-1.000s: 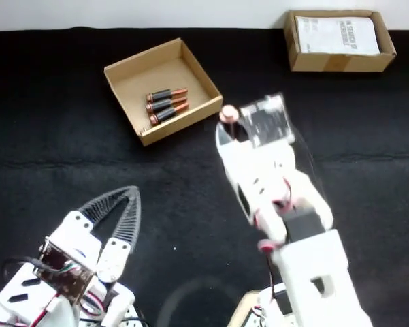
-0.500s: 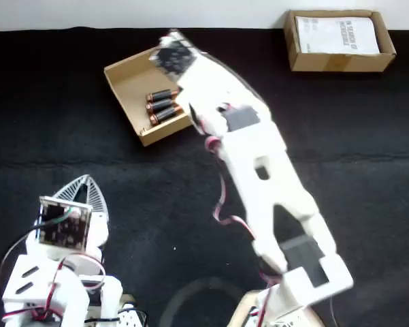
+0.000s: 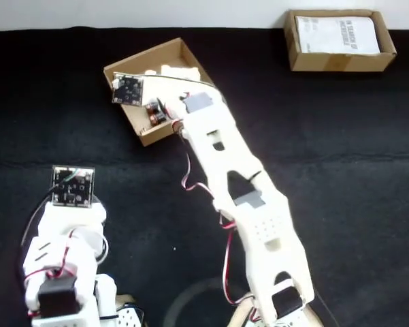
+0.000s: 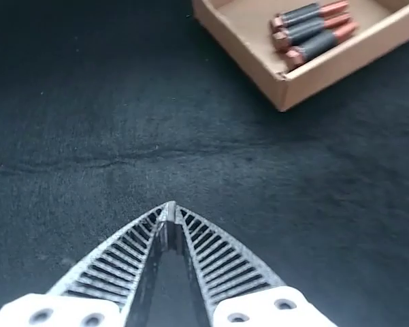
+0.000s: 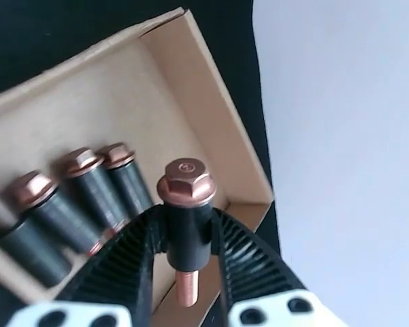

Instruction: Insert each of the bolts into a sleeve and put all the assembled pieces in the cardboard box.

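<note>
left claw (image 4: 169, 212): lower left of the high view, fingers pressed together and empty, over the black desk (image 3: 367, 170), well apart from the box.
cardboard box (image 3: 143, 58): upper left of centre, open; four assembled pieces (image 4: 312, 33) lie side by side inside.
right claw (image 5: 186, 221): over that box, clamped on a fifth assembled piece (image 5: 185, 187).
fifth assembled piece: dark sleeve between the fingers, copper head past the fingertips, over the box interior beside the four.
second box (image 3: 340, 61): upper right, well apart.

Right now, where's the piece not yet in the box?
Right wrist view: the assembled piece is clamped in the right gripper over the cardboard box, near four pieces lying inside.
</note>
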You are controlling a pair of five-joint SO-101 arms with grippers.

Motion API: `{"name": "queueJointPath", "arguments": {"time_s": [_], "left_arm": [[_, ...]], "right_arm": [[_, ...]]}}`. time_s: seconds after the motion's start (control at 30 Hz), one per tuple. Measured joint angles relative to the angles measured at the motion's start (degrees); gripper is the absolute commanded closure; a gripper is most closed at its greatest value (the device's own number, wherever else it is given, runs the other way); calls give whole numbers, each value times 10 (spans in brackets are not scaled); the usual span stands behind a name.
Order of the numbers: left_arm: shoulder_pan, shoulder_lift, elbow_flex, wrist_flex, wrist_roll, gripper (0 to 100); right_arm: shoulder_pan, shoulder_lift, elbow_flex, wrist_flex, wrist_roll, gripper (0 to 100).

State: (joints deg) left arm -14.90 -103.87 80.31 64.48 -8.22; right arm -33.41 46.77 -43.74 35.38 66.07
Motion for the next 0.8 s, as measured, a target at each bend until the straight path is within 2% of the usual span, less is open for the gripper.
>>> {"name": "queueJointPath", "arguments": {"time_s": [0.1,0.17,0.27,0.33,0.47,0.73,0.8], "left_arm": [[-10,0,42,-61,0,991],[-12,0,57,-80,0,991],[-14,0,64,-89,0,991],[-14,0,66,-91,0,991],[-14,0,66,-91,0,991],[-14,0,66,-91,0,991],[-14,0,66,-91,0,991]], "right_arm": [[0,56,-64,0,2,980],[-2,73,-93,20,3,938],[-5,76,-135,113,0,870],[-7,76,-172,180,-27,846],[-13,72,-241,280,-92,842],[-20,73,-318,416,-109,842],[-20,73,-354,451,-134,842]]}}
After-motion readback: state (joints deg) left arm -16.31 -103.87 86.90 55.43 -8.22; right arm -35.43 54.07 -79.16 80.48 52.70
